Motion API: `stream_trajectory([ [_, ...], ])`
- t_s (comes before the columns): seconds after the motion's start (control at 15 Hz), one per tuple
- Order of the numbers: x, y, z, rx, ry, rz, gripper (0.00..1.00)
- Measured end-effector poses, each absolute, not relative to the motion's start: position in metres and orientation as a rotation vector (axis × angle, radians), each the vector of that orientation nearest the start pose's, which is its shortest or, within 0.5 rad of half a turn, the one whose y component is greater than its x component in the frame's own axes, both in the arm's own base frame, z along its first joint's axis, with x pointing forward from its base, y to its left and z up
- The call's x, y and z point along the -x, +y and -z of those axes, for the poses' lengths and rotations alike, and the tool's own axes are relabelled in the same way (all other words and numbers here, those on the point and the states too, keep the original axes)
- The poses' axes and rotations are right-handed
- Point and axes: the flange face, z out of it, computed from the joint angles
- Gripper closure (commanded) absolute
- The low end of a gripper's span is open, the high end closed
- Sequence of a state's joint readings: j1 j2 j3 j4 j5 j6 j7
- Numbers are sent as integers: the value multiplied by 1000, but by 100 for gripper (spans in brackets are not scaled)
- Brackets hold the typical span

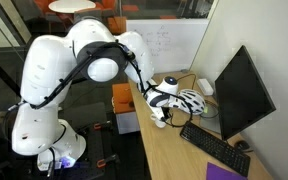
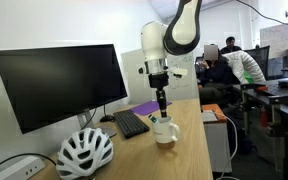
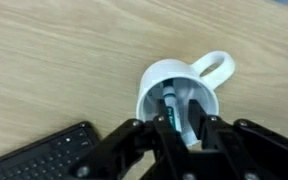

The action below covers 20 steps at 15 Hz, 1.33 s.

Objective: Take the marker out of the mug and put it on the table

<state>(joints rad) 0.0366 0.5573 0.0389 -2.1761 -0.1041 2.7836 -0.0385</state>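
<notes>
On the grained tan table (image 3: 44, 50), wrist view, left to right: flat black keyboard (image 3: 44, 155); round glossy white mug (image 3: 152, 85) with loop handle, slim white marker with dark-green markings (image 3: 169, 100) leaning inside; black gripper (image 3: 181, 126), jaws apart above the rim.

Found the mug (image 3: 146, 88) standing upright on the counter (image 3: 54, 55), a small white cup seen from above in the wrist view, with its looped handle turned toward the upper right and its mouth open. Saw the marker (image 3: 169, 102) inside it, a slim white stick with dark-green markings, leaning against the inner wall with its upper end above the rim. Noted in an exterior view the mug (image 2: 166, 133) resting on bare light tan wood, toward the counter's near edge.
</notes>
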Motion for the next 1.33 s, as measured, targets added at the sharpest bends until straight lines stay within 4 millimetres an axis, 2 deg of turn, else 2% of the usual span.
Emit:
stream_trajectory([
  [0.07,-561,49,-132,3141,-325,83,65],
  [0.2,-569,51,-124,3140,-331,87,61],
  [0.27,-572,52,-121,3140,-337,90,50],
  [0.47,-580,56,-111,3146,-364,91,64],
  [0.53,-582,57,-108,3149,-380,90,64],
  [0.6,-582,57,-105,3152,-398,86,89],
  [0.73,-582,59,-101,3157,-444,103,91],
  [0.8,-583,59,-100,3158,-476,123,97],
  [0.87,-582,59,-100,3158,-500,143,100],
  [0.93,-582,60,-100,3157,-514,165,95],
  [1.2,-576,62,-103,3144,-525,218,95],
  [1.33,-570,62,-115,3141,-517,225,95],
])
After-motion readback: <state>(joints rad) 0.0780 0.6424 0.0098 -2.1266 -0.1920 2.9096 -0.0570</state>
